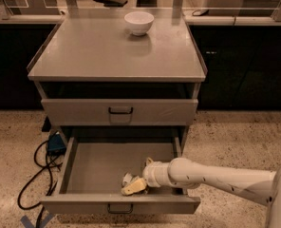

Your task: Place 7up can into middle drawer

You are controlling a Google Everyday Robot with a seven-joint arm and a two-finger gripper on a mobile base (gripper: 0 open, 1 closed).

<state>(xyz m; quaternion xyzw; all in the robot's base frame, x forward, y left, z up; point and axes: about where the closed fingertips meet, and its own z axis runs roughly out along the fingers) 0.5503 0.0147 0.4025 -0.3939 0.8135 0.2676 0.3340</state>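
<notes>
The middle drawer (98, 167) is pulled open, the lower of the cabinet's two grey drawers. My gripper (133, 185) reaches in from the right and sits low inside it, near the front wall and right of centre. A small silvery shape (127, 178) right at the gripper's tip looks like the 7up can. Most of it is hidden by the gripper and its print does not show. I cannot tell whether it rests on the drawer floor.
The upper drawer (119, 111) is shut. A white bowl (139, 23) stands at the back of the cabinet top (117, 56). Dark cables and a blue box (55, 144) lie on the floor left of the cabinet.
</notes>
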